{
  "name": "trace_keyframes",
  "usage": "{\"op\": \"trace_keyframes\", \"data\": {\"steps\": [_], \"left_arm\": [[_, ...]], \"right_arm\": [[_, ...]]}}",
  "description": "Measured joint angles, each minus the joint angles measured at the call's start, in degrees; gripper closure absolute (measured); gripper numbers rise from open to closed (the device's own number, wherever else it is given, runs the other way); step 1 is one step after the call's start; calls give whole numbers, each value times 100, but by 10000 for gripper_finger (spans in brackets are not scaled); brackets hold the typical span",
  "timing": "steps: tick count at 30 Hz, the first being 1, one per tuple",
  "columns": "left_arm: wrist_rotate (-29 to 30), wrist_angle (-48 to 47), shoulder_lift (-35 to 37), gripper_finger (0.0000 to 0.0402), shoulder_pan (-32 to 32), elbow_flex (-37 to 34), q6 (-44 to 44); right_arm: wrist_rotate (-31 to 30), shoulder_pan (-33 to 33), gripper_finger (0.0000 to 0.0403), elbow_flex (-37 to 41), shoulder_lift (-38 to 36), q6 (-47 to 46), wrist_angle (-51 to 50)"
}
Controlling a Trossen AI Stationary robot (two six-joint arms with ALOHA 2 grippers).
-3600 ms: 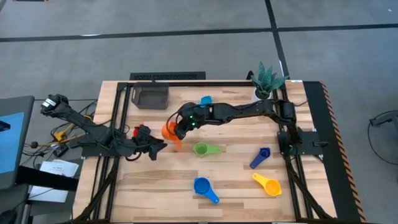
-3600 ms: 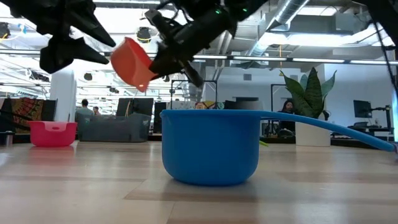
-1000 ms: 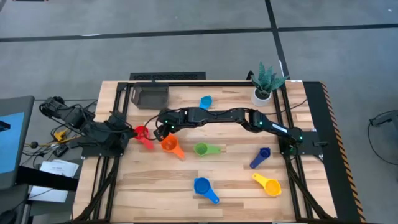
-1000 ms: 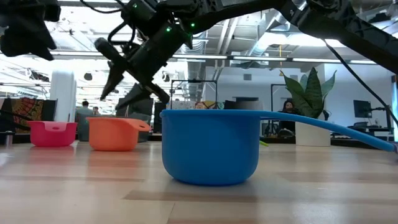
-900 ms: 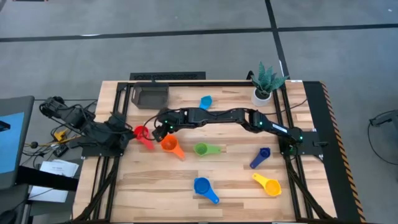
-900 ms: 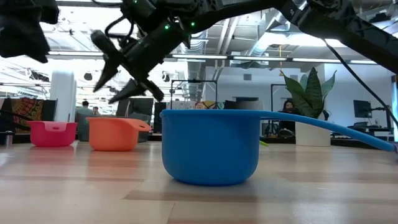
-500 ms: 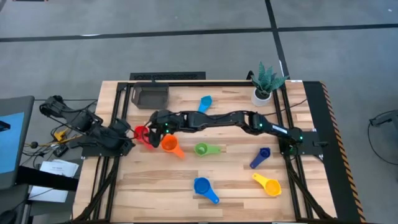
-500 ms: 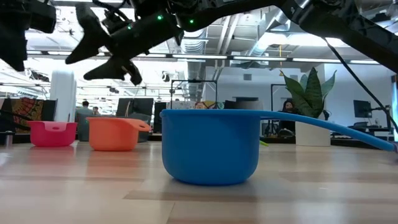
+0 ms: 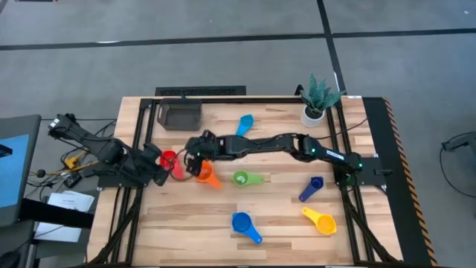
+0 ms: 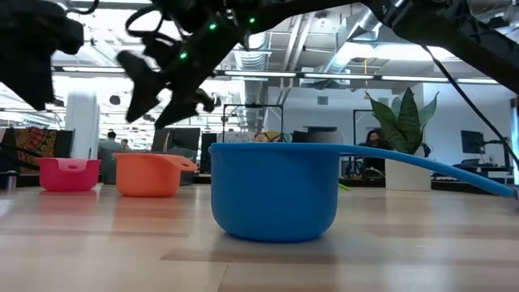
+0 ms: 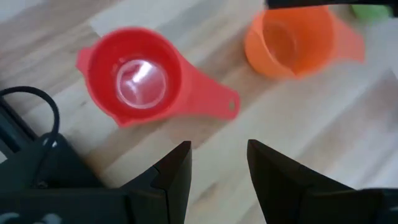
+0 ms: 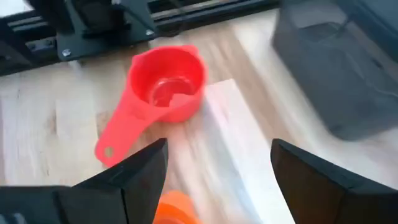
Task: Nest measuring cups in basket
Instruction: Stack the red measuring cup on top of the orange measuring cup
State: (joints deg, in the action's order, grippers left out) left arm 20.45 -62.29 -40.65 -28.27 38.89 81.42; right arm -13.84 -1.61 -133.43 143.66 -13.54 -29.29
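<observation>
The red cup (image 9: 169,158) and the orange cup (image 9: 202,173) stand upright side by side on the table's left part, bottoms on the wood. My right gripper (image 9: 187,161) hovers open just above and between them, touching neither; its wrist view shows the red cup (image 12: 168,84) ahead of its fingers. My left gripper (image 9: 159,173) is open on the near-left side of the red cup (image 11: 134,78), clear of it. The basket (image 9: 182,114) stands at the far left. The green (image 9: 240,178), light blue (image 9: 244,123), dark blue (image 9: 312,186), yellow (image 9: 320,219) and blue (image 9: 242,223) cups lie scattered.
A white plant pot (image 9: 316,112) stands at the far right corner. The blue cup (image 10: 276,191) fills the foreground of the low view, with its handle stretching to the right. Bare wood lies near the table's front left.
My right gripper has opened wider above the orange cup. It rose and swung toward the red cup, then came back down a little. The orange cup, held in the air before, is now down on the table; the red cup has stayed where it was on the table.
</observation>
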Motion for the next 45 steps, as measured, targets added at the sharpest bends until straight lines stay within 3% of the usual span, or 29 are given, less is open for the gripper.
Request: {"op": "trace_keyframes", "data": {"steps": [4, 9, 13, 24, 32, 37, 40, 45], "left_arm": [[171, 95, -139, 251, 2, -11, 542], [2, 214, -106, 222, -9, -21, 998], [-608, 640, -327, 212, -180, -101, 1333], [-754, 747, -913, 216, -420, -184, 1620], [-649, 1635, -880, 217, -582, -173, -457], [-824, 2060, -880, 217, -905, -170, -1538], [-876, 1949, -834, 217, -1122, -170, -1733], [-850, 1756, -601, 217, -1391, -168, -1956]], "right_arm": [[1019, -349, 105, -17, -236, -266, -84], [2452, -723, 106, -12, -176, -972, 882], [2842, -709, 106, -3, -42, -995, 1114], [3266, -640, 106, -4, 67, -957, 1099], [3149, -673, 107, -20, -434, -1908, 1182], [2477, -385, 107, -7, -660, -2152, 735], [2040, -146, 109, -15, -835, -2290, 97], [810, 417, 118, -11, -955, -2409, -871]]}}
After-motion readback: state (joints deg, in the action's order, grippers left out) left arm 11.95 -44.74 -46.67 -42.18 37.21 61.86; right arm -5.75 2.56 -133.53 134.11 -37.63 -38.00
